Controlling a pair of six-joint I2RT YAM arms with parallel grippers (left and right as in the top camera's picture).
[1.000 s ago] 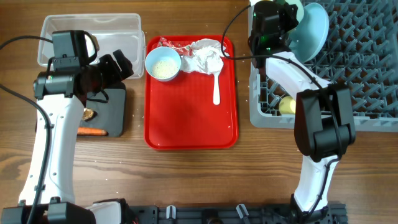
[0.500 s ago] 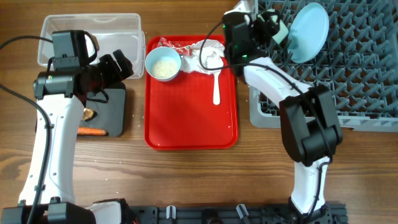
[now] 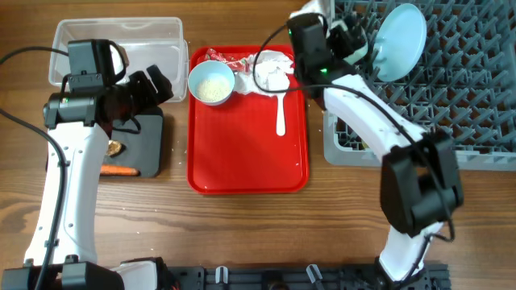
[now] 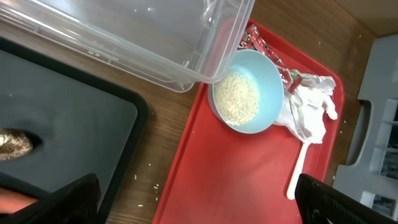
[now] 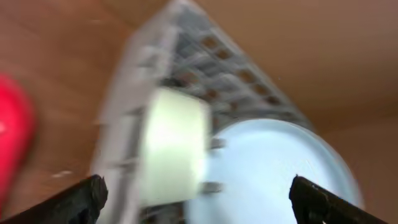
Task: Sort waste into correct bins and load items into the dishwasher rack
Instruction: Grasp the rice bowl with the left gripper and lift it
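Note:
The large pale blue plate (image 3: 401, 31) stands on edge among the pegs of the grey dishwasher rack (image 3: 472, 97). My right gripper (image 3: 353, 44) hangs open just left of it, holding nothing. In the blurred right wrist view the plate (image 5: 280, 165) and a pale rounded thing (image 5: 175, 152) sit between the open right gripper (image 5: 202, 200) fingers. A bowl of rice (image 3: 211, 82), crumpled tissue (image 3: 270, 69), a red-and-white wrapper (image 3: 219, 55) and a white spoon (image 3: 280, 114) lie on the red tray (image 3: 246, 161). My left gripper (image 3: 151, 87) is open over the black tray (image 3: 147, 138).
The clear tub (image 3: 121, 40) sits at the back left. An orange carrot (image 3: 119, 170) and a brown lump (image 3: 115, 147) lie on the black tray. Loose rice grains (image 4: 144, 186) dot the wood between the black tray and the red tray.
The right gripper opened and let go of the pale rounded thing, which now stands in the rack. The right arm drew back left toward the red tray. The left arm stayed still.

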